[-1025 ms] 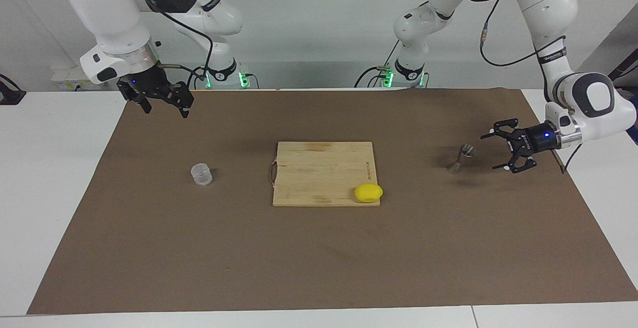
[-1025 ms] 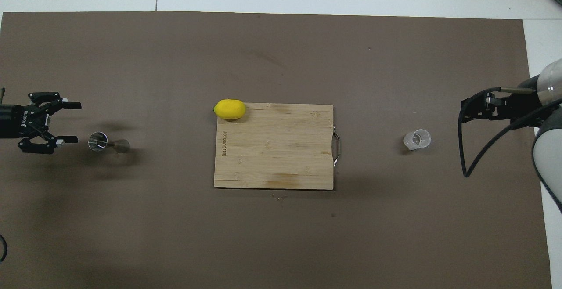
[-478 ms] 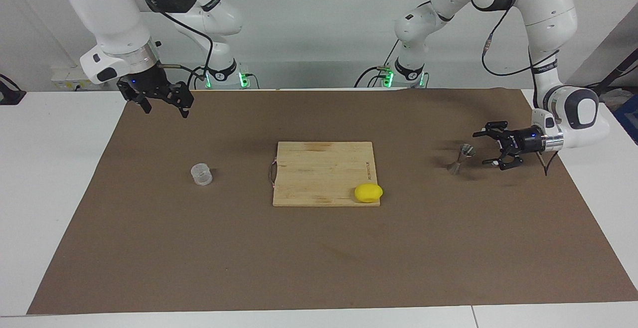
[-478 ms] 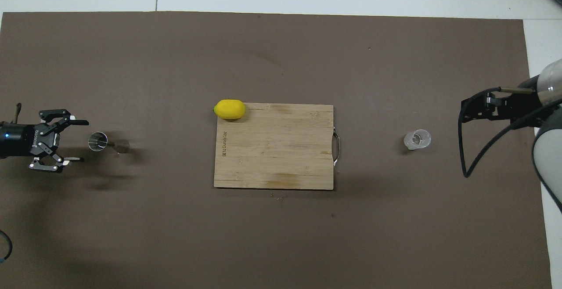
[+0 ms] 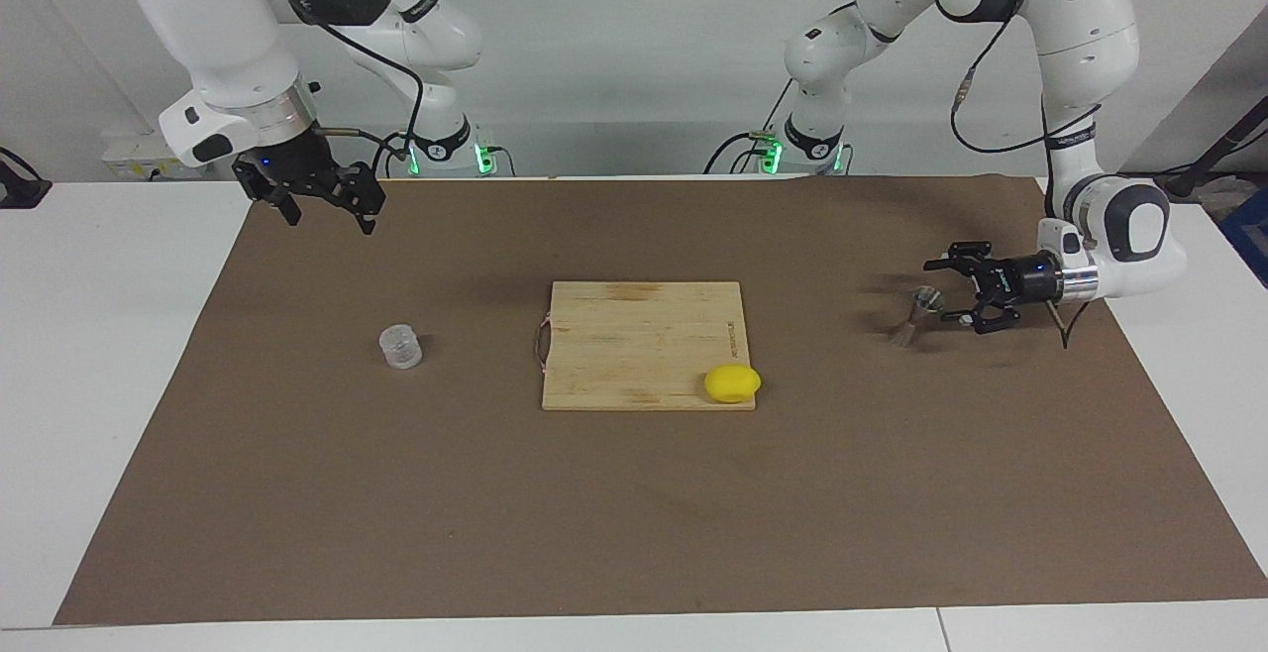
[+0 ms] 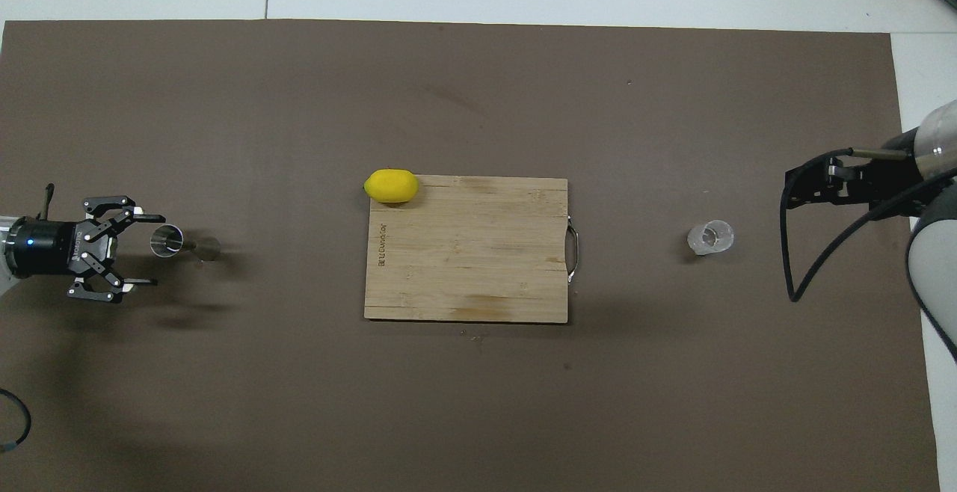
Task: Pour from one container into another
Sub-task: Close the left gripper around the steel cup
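Overhead view shows a small silver-grey metal jigger (image 6: 183,244) with an hourglass shape, two cones joined at a narrow waist, standing on the mat at the left arm's end of the table. A small squat clear plastic cup (image 6: 710,238), cylindrical with a ribbed-looking wall, stands at the right arm's end, well apart from the jigger. Between them lies a rectangular pale wooden cutting board (image 6: 467,249) with visible grain and a thin metal handle on the edge toward the cup. A smooth yellow lemon (image 6: 391,185) rests on the board's corner farthest from the robots, toward the jigger's end.

The left gripper (image 5: 949,290) is turned sideways, low over the mat, and points at the jigger from the table's end. Its black fingers are spread wide, and the fingertips are just beside the jigger's upper cone, not closed on it. The right gripper (image 5: 327,206) hangs high over the mat's edge near its own base, and its fingers are spread apart; this arm waits.

A matte brown mat (image 5: 634,513) covers most of the white table (image 5: 99,335). The wall at the robots' end of the room is plain white.
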